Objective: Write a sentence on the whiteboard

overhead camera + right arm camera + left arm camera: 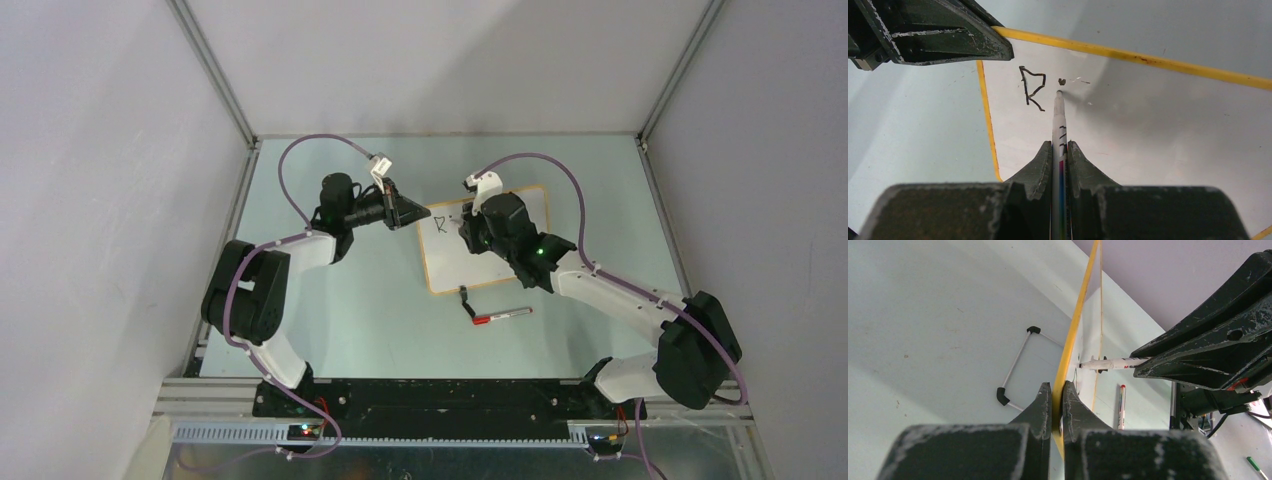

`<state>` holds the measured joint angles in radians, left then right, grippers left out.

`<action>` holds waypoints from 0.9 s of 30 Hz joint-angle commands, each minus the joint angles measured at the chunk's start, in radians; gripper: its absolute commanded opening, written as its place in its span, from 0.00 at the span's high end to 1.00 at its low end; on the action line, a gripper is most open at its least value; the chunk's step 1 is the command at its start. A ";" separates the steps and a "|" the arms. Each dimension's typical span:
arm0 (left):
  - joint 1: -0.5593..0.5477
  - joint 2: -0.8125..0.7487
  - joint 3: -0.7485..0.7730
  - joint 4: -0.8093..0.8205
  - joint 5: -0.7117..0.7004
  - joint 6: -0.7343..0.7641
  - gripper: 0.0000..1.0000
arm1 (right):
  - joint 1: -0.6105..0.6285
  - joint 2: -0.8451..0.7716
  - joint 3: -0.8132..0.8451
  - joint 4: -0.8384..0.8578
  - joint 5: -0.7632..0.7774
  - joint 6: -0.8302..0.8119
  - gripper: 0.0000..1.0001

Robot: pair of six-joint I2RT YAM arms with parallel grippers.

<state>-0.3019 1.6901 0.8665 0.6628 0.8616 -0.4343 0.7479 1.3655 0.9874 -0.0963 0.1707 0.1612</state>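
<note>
Pale green tabletop [340,310] between grey walls carries the small rectangular whiteboard with a thin yellow-orange frame [455,265], just right of centre in the overhead view. Near the upper left corner, its white face bears only a black handwritten letter R [1031,88] and a small dark dot [1061,81] beside it. The left gripper [1057,390] is pinched tight on the frame's left edge. The right gripper [1060,147] is clamped on a white marker [1060,112], whose tip sits at the board just below the dot. A red-capped marker [502,316] lies on the table below the board.
</note>
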 commanded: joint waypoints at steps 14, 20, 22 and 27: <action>-0.015 0.026 0.014 -0.081 -0.084 0.105 0.94 | -0.014 0.008 0.007 0.011 0.004 0.012 1.00; -0.014 0.023 0.014 -0.086 -0.086 0.107 0.94 | -0.014 0.005 0.005 -0.017 0.007 0.017 1.00; -0.014 0.023 0.014 -0.085 -0.087 0.108 0.94 | -0.012 0.004 0.002 -0.024 0.008 0.019 1.00; -0.013 0.022 0.013 -0.085 -0.087 0.107 0.94 | -0.010 -0.008 -0.015 -0.022 0.005 0.026 1.00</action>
<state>-0.3019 1.6905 0.8665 0.6617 0.8581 -0.4324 0.7422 1.3670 0.9871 -0.1066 0.1635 0.1757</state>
